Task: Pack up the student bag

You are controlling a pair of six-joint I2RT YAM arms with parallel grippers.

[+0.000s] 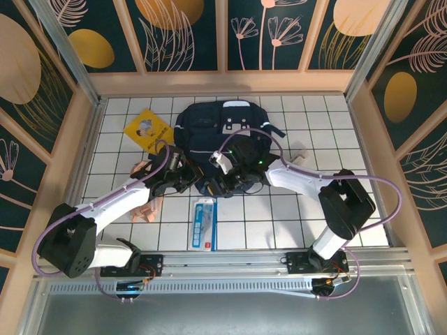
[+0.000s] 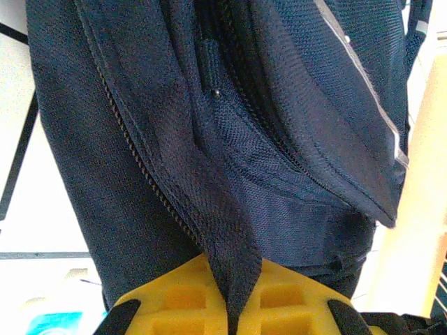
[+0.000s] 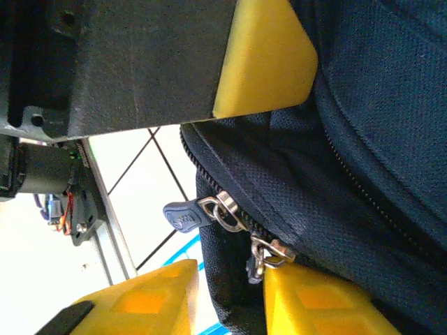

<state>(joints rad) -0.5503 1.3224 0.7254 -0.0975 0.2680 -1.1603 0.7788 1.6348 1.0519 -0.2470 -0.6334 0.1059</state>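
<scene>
Plainly, with the student bag [image 1: 209,129] at the far middle of the tabletop [image 1: 293,216], left fingers [image 2: 174,300] clenched on its fabric fold [image 2: 227,258] and right fingers [image 3: 140,303] apart astride the zip pulls [image 3: 216,209], closing off-centre could pinch cloth instead and miss them.

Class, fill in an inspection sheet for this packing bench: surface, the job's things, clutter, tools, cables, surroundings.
Surface: white tiled table with dark grid lines.
Job's things: navy student bag lying mid-table; zip pulls at its edge.
Clutter: yellow booklet left of the bag; blue-and-white packet nearer the arm bases; pink pouch partly under the left arm.
Tools: left tool shut on a fold of bag fabric; right tool open, straddling the zip pulls.
Cables: purple cables looping along both arms.
Surroundings: dark floral wall panels in wooden frames.
</scene>
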